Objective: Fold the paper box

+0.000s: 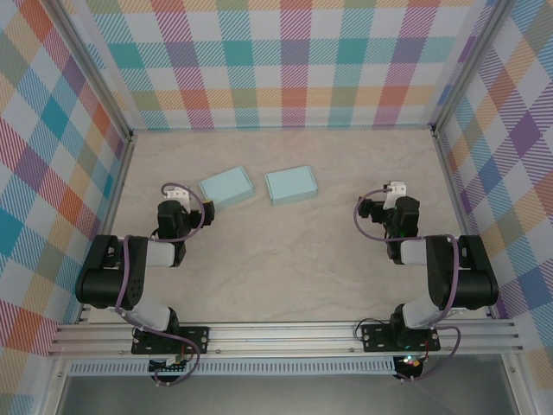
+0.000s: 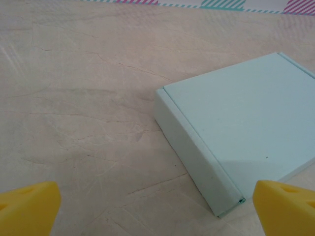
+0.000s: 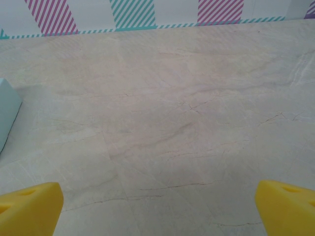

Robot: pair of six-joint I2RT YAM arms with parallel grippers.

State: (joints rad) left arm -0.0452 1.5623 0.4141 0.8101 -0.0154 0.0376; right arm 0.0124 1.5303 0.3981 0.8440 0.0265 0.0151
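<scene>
Two light blue paper boxes lie flat and closed on the table, one on the left (image 1: 226, 186) and one to its right (image 1: 290, 184). My left gripper (image 1: 178, 195) is open just left of the left box (image 2: 241, 123), whose near corner lies between the yellow fingertips (image 2: 29, 206) without touching them; nothing is held in that gripper (image 2: 160, 209). Well to the right of the right box, my right gripper (image 1: 394, 195) also stands open. In the right wrist view a corner of a box (image 3: 7, 115) shows at the left edge, and the gripper (image 3: 160, 209) holds nothing.
Checked walls (image 1: 285, 60) close the table (image 1: 285, 259) in at the back and both sides, with metal posts (image 1: 436, 130) in the far corners. A rail (image 1: 285, 333) carrying the arm bases runs along the near edge.
</scene>
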